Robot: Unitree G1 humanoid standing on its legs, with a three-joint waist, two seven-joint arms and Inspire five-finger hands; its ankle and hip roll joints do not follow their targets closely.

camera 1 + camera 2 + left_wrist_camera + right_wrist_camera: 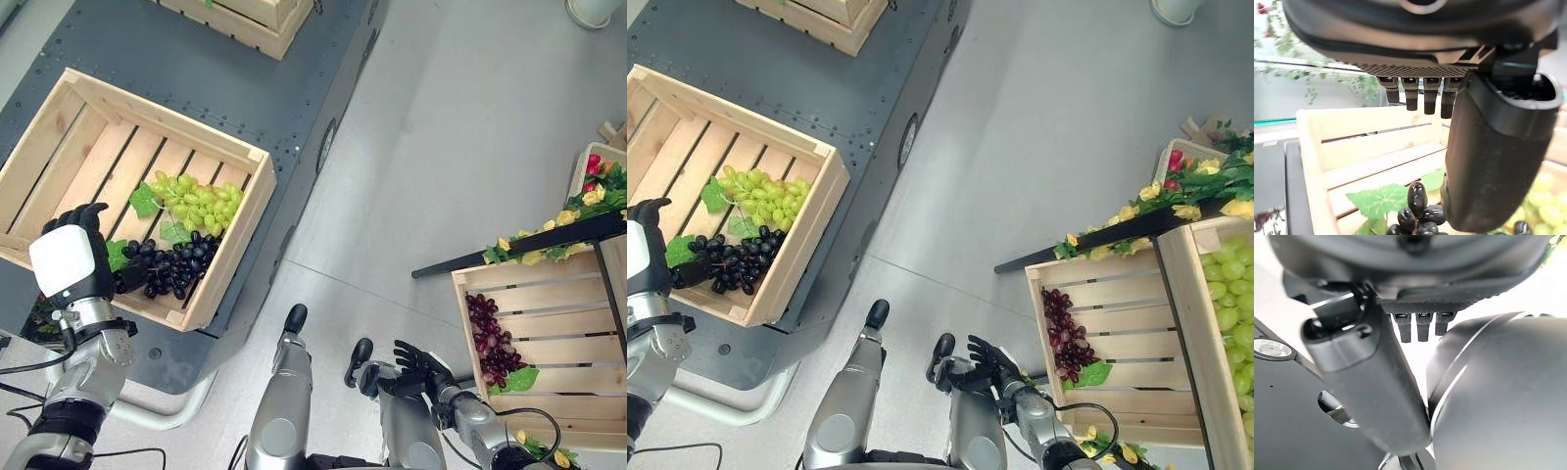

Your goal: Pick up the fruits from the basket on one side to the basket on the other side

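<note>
1. Setting: a robot test lab or demonstration area dressed as a fruit stall.
2. Floor (460, 127): smooth, pale grey, seamed in large panels, as in an industrial hall.
3. Counter (225, 69): a dark metal platform with riveted edges, bearing a slatted wooden crate (59, 147).
4. Stock: green grapes (196, 201) and black grapes (176, 264) with plastic-looking leaves lie in the crate.
5. A second crate (549, 323) holds red grapes (492, 348), below a bar trimmed with a flower garland (558, 230).
</note>
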